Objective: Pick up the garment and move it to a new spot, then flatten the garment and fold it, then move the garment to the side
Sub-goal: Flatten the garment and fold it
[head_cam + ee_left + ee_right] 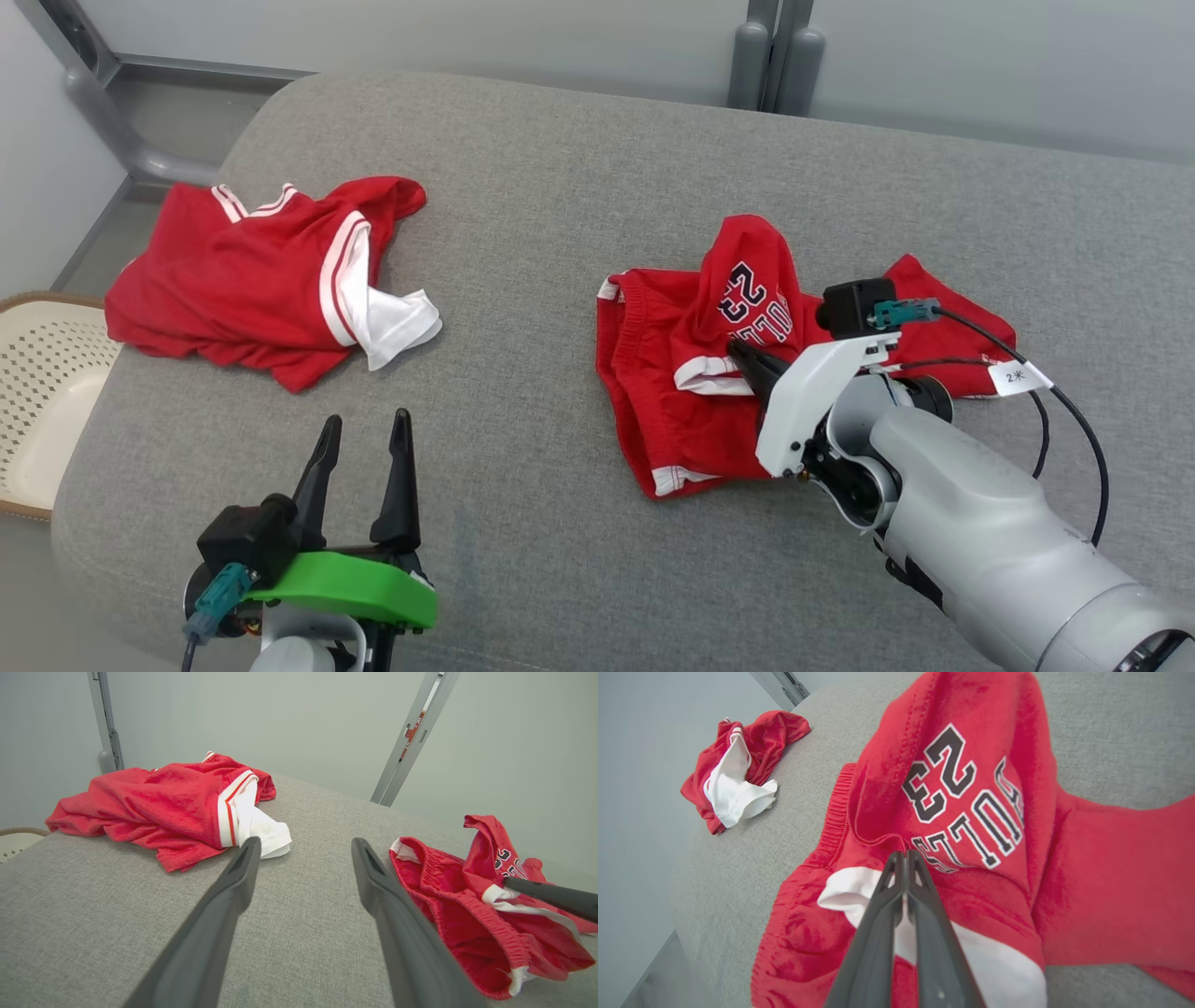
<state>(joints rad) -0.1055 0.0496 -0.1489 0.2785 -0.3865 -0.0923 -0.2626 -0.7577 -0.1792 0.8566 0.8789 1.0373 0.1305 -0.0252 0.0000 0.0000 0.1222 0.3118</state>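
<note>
The right gripper [738,350] pinches shut on a white-trimmed fold of the crumpled red garment [672,373] lying at the right of the grey bench [523,233], while the left gripper [366,420] hovers spread near a second red jersey [252,280].

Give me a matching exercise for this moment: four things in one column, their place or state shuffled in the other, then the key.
Things:
1. left end effector
2. right end effector
3. numbered red garment
4. basket

Places or states:
A. shut on cloth at a white trim
B. beside the grey cushion, on the robot's left
C. open, holding nothing
D. crumpled on the right part of that cushion

Pairs: 1-C, 2-A, 3-D, 4-B.
</note>
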